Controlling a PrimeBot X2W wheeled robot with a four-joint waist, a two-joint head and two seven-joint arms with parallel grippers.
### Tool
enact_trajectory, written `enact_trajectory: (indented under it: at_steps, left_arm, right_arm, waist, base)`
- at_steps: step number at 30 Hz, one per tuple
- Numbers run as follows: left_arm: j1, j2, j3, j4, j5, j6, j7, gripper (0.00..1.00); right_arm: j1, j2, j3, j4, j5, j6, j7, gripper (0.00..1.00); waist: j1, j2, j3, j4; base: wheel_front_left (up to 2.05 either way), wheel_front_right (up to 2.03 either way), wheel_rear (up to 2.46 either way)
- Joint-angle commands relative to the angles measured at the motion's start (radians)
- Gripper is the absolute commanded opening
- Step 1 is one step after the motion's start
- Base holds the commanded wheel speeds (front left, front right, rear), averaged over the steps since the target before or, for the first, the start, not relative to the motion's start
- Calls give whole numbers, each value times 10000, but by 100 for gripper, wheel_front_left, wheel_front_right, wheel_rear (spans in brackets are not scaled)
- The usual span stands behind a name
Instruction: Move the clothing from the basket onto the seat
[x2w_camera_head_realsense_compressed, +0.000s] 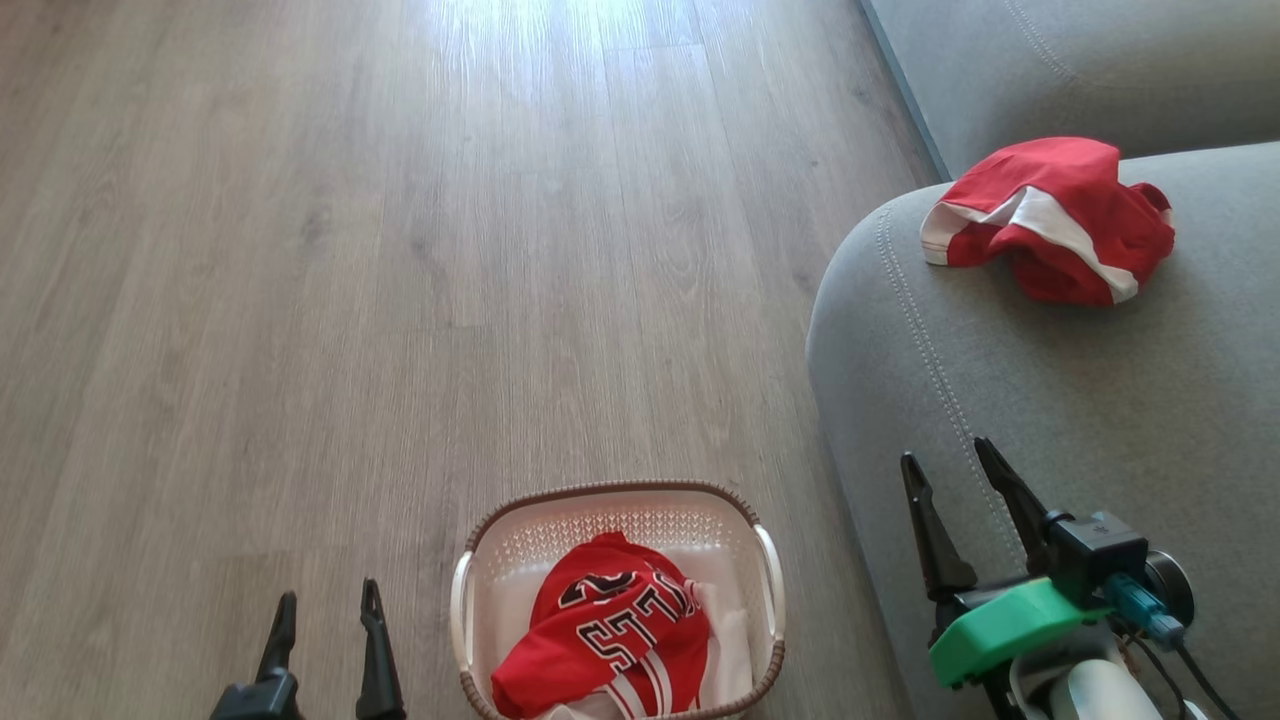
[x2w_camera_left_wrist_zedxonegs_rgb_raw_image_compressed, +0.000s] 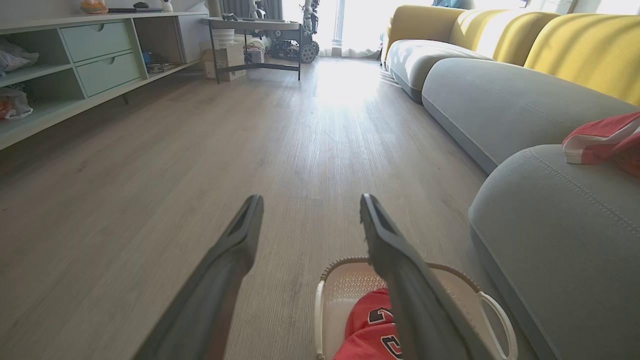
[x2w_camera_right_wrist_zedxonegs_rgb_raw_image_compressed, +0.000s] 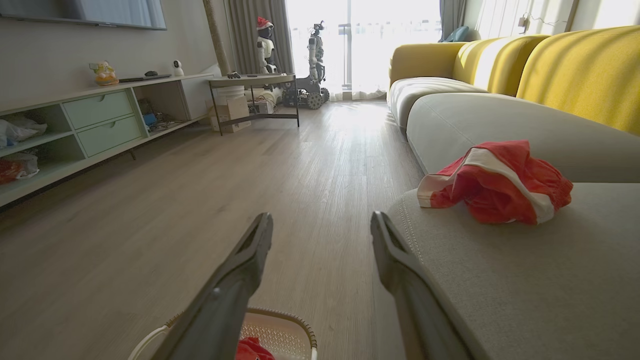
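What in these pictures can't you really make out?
- Head view: the bottom edge cuts off the basket and the jersey; its lettering is crumpled, partly unreadable.
- Left wrist view: a gripper finger covers part of the jersey; the right edge cuts off the shorts.
- Right wrist view: items on the shelf are too small.

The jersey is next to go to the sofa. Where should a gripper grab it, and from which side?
Probably pinch the raised red hump of the jersey, near the lettering, coming straight down from above: it lies bunched high in the basket, whose walls block a sideways approach.
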Motion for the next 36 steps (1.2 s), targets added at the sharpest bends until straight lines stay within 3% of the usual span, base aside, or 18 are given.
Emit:
enact_trajectory:
  at_steps: [1, 13, 20, 27, 34, 36]
  left_arm:
    - [-242, 52, 411, -245, 73, -56, -124, 100]
    - [-337, -13, 508, -135, 190, -239, -124, 100]
    - [-922, -44, -8, 319, 459, -565, 53, 100]
    - [-2443, -468, -1093, 1773, 910, -1496, 435, 100]
    - [-4601, -1202, -2227, 4181, 1594, -2609, 579, 100]
    - [-4938, -1296, -2345, 4563, 1688, -2728, 607, 100]
  right_arm:
    - [-309, 24, 222, -320, 18, -4, -67, 100]
    - [-373, 24, 173, -346, 25, -4, -67, 100]
    - [-521, 24, -249, -468, -104, -4, -67, 100]
    - [-963, 24, -930, -845, -490, -4, -67, 100]
    - [-1655, 24, -1082, -1531, -733, -4, -67, 100]
    - [-1761, 24, -1061, -1650, -738, -4, -67, 100]
  waist:
    - [1, 0, 14, 4]
    - [1, 0, 215, 13]
    - [1, 0, 726, 10]
    - [1, 0, 1885, -99]
    - [1, 0, 3494, -447]
    - [1, 0, 3788, -520]
  base:
    - [0, 0, 0]
    - [0, 0, 0]
    - [0, 0, 0]
    - [0, 0, 0]
    - [0, 0, 0]
    - [0, 0, 0]
